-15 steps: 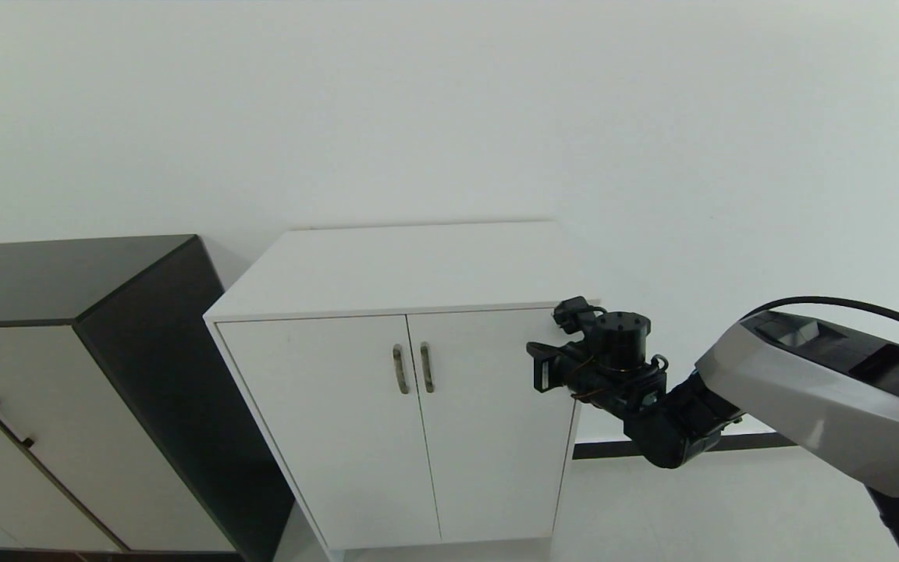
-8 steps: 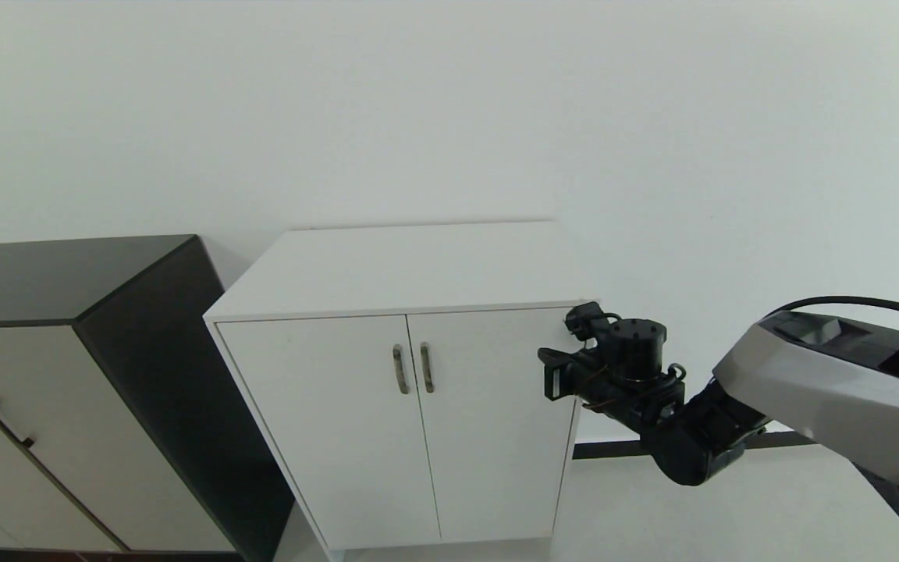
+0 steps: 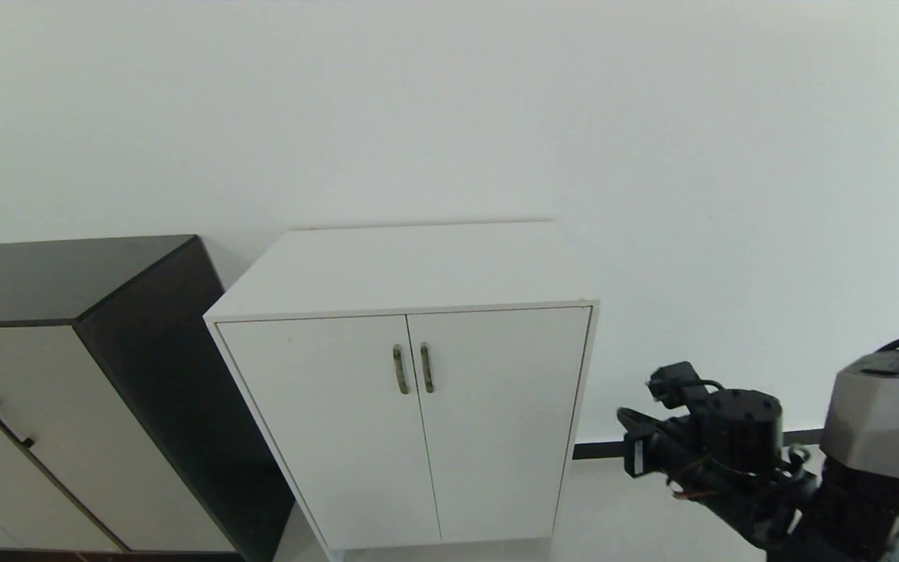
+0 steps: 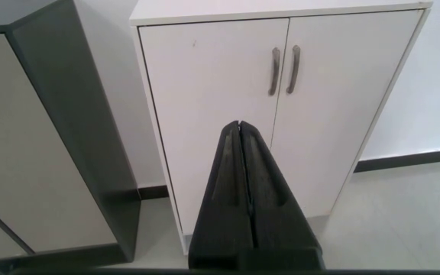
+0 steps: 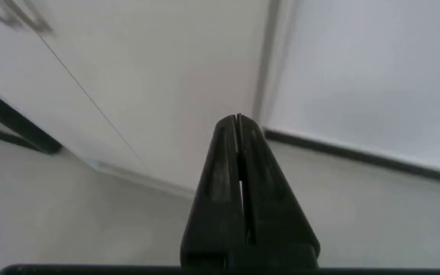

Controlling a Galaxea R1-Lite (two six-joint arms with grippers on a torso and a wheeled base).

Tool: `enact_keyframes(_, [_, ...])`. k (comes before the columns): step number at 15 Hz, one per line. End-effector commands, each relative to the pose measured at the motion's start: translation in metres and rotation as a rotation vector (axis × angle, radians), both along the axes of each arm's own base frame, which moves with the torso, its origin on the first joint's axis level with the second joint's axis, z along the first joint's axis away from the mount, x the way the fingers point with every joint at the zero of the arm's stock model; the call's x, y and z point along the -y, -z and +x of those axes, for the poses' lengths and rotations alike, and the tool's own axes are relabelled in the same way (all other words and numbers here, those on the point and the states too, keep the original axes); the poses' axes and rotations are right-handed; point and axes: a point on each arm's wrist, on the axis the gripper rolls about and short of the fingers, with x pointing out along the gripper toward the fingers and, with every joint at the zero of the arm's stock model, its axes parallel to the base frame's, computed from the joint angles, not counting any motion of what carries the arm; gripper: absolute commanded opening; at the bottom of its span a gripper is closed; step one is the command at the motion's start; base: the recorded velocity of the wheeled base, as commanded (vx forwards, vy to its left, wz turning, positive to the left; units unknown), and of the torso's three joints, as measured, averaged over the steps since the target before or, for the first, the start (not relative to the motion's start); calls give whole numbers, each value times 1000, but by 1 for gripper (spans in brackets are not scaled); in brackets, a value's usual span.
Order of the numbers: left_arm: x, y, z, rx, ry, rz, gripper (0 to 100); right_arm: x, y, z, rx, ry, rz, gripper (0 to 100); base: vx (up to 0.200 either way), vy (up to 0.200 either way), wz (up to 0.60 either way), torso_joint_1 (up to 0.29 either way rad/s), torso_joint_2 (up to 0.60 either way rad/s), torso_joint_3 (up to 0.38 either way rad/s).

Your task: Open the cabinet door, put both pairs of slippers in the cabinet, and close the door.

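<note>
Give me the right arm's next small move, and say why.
Probably keep drawing the right tool, now shut and low beside the white cabinet, away from it to the right and down. The cabinet is closed, and the arm is drawing back, so the job looks done.

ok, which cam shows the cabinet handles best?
Left wrist view: both handles face-on, unblocked, beyond the shut left hand. Head view has them too, seen from above. Right wrist view: a blurred bit at the edge, possibly them.

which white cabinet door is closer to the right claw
The right door, at the right edge of the white cabinet; the right claw sits off that edge, while the left door is beyond the handles.
</note>
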Motion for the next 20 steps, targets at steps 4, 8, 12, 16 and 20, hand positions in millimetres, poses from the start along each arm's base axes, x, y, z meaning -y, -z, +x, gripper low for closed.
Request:
enact_keyframes(4, [0,0,0,2,-2,-7,0,58,-41,-84,41,264,22,0,0,0,0,0,0,0])
enact_keyframes(8, [0,0,0,1,-4,-12,0,70,-55,-108,-6,305,32,0,0,0,0,0,0,0])
enact_keyframes(12, [0,0,0,1,-4,-12,0,95,-67,-159,-77,293,-7,0,0,0,0,0,0,0])
enact_keyframes(16, [-1,0,0,1,-24,-19,0,127,-65,-225,-13,244,35,0,0,0,0,0,0,0])
enact_keyframes(20, [-1,0,0,1,-30,-31,0,142,-47,-261,47,215,78,0,0,0,0,0,0,0])
